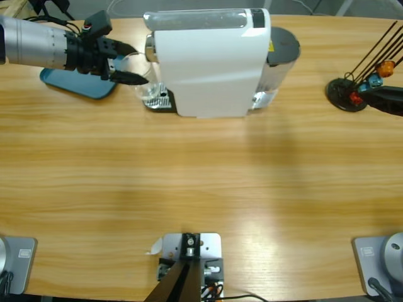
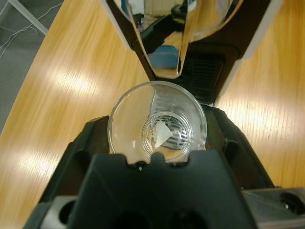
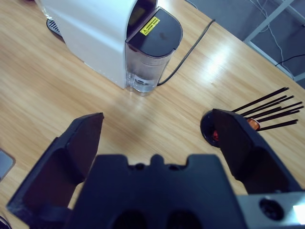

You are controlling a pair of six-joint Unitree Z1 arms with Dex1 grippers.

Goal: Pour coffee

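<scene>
A white coffee machine (image 1: pixel 208 63) stands at the back middle of the table, with a dark water tank (image 1: pixel 280 53) on its right end. My left gripper (image 1: pixel 133 65) comes in from the upper left and is shut on a clear, empty glass (image 1: pixel 142 80) at the machine's left end, by the drip tray (image 1: pixel 160 100). In the left wrist view the glass (image 2: pixel 157 121) sits between the jaws of the left gripper (image 2: pixel 157 136), just in front of the shiny spout (image 2: pixel 167 52). My right gripper (image 3: pixel 155 121) hangs open over bare wood, right of the machine (image 3: pixel 95 33).
A black capsule stand (image 1: pixel 346 94) with thin rods and coloured capsules sits at the far right, close to the right gripper's jaw. A blue tray (image 1: pixel 75 85) lies under the left arm. The machine's power cable (image 3: pixel 186 52) runs back off the table.
</scene>
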